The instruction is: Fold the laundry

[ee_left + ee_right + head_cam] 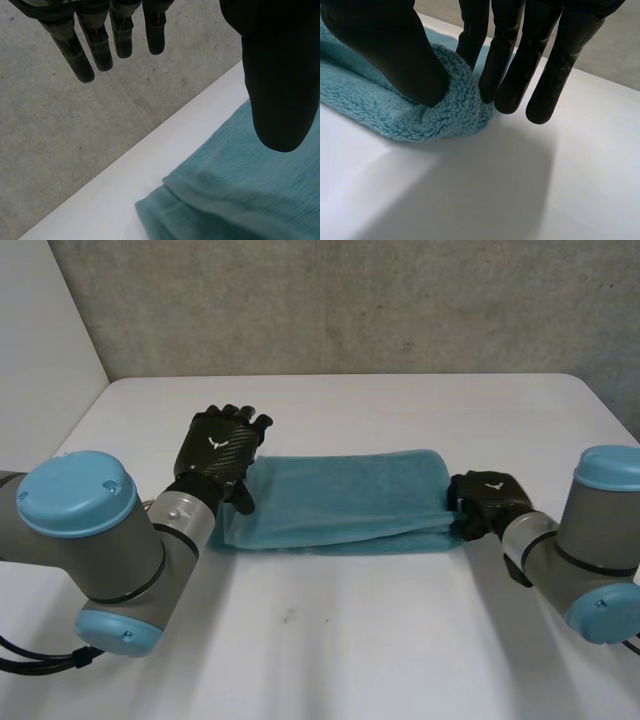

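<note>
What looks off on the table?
The towel is folded unevenly: along its near edge the lower layer sticks out past the upper. Right hand pinches one end; left hand open at the other.

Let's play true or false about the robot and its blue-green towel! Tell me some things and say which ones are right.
1. The towel lies on the white table. True.
2. The left robot hand is squeezing the towel. False: its fingers are straight and hold nothing. It is at the towel's left end.
3. The right robot hand pinches the towel's right end between thumb and fingers. True.
4. The towel is spread out in a single flat layer. False: it is folded over into a long strip.
</note>
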Robot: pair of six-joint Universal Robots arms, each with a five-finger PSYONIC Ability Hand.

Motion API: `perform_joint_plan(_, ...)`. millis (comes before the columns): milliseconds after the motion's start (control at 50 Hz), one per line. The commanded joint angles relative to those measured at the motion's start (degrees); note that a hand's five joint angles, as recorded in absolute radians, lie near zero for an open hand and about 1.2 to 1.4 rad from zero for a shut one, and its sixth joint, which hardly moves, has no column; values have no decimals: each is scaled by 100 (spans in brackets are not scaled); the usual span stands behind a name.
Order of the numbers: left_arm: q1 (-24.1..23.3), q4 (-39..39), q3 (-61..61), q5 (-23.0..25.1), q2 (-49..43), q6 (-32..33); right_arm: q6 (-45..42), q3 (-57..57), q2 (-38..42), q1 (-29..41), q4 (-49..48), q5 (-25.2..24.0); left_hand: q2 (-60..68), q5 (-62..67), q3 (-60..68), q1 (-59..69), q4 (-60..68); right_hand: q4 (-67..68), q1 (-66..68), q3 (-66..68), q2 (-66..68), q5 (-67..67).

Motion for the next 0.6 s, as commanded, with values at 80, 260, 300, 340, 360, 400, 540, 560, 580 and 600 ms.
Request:
perform_joint_plan(80,22,19,-397,15,420,1,-1071,112,-681,-1166,124,349,-125,-71,-249,-193,-129,1221,2681,1253,1291,1534)
perform_joint_plan(260,119,10,-661,-2,701,10,-1751,-257,-1051,-887,406,340,-158,-105,-282,-226,-163,1221,2681,1253,1291,1534)
perform_joint_plan(300,128,1,-679,-11,710,10,-1549,-642,-1095,-91,397,340,-209,-155,-333,-277,-214,1221,2681,1253,1291,1534)
perform_joint_plan(340,137,1,-687,-38,727,10,-1470,-818,-1086,252,415,332,-226,-172,-350,-294,-230,1221,2681,1253,1291,1534)
perform_joint_plan(360,145,-8,-687,-90,771,10,-1426,-933,-1017,560,380,297,-226,-172,-350,-294,-230,1221,2681,1253,1291,1534)
perform_joint_plan(400,146,-8,-696,-143,806,10,-1434,-1047,-877,903,354,288,-276,-222,-400,-344,-281,1221,2681,1253,1291,1534)
perform_joint_plan(540,137,-8,-705,-371,947,-7,-1601,-1242,-84,2462,406,165,-360,-306,-484,-428,-365,1221,2681,1253,1291,1534)
perform_joint_plan(560,137,-8,-705,-372,947,-7,-1706,-1181,90,2705,424,182,-360,-307,-484,-428,-365,1221,2681,1253,1291,1534)
perform_joint_plan(580,119,-8,-696,-363,956,-16,-1794,-1102,231,2786,432,234,-377,-323,-501,-445,-382,1221,2681,1253,1291,1534)
perform_joint_plan(600,93,-8,-670,-363,956,-60,-1794,-1101,232,2787,433,235,-410,-357,-535,-478,-415,1221,2681,1253,1291,1534)
